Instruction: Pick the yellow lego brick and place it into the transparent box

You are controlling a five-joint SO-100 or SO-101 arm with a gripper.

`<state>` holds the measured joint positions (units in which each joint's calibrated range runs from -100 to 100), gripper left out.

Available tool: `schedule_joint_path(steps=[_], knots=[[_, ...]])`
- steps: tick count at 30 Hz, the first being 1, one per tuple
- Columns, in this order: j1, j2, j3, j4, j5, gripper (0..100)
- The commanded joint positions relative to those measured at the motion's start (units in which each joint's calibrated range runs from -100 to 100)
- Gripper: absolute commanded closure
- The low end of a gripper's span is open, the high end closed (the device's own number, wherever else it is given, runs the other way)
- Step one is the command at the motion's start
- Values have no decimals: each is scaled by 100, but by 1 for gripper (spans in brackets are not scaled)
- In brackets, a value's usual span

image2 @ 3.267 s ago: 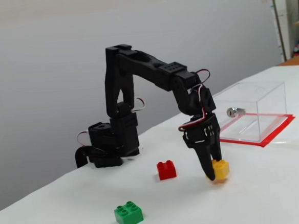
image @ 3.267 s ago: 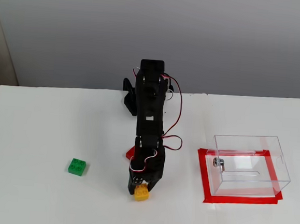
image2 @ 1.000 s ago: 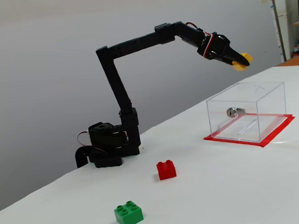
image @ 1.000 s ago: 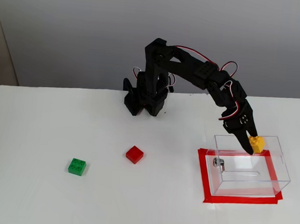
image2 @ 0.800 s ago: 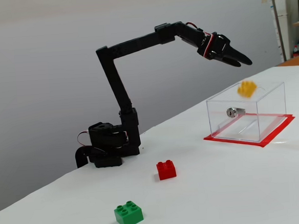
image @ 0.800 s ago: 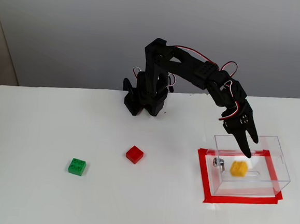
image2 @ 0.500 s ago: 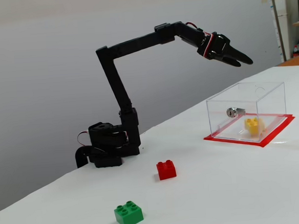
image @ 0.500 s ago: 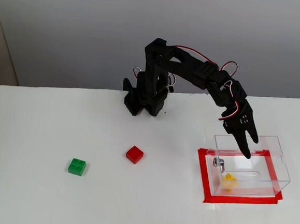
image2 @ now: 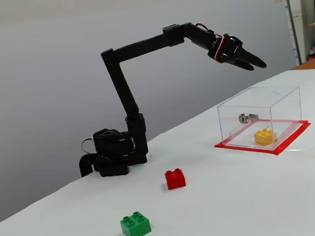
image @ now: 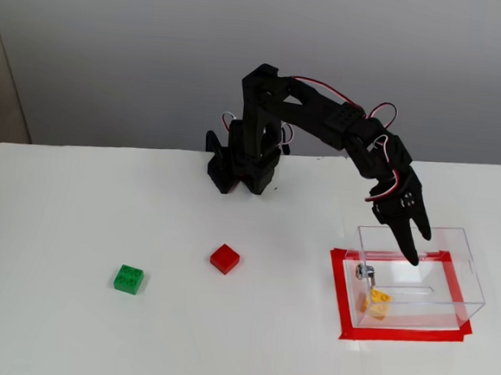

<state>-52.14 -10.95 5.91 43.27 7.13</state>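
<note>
One yellow lego brick (image2: 265, 136) inside transparent box (image2: 277, 96) | hand (image2: 254, 63) above, narrow, empty | knob (image: 365, 271) clearest in side view

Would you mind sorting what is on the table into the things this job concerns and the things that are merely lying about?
Part of the job:
- yellow lego brick, lying inside the box
- transparent box, on a red tape outline
- gripper, above the box, holding nothing

Just lying about:
- red brick
- green brick
</note>
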Motion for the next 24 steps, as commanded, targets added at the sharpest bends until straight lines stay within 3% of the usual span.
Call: schedule_joint_path(steps=[1, 8, 24], knots=[[256, -284, -257, -11, 23, 75], [1033, -1132, 69, 207, 23, 99], [4219, -2931, 1868, 790, 23, 99]])
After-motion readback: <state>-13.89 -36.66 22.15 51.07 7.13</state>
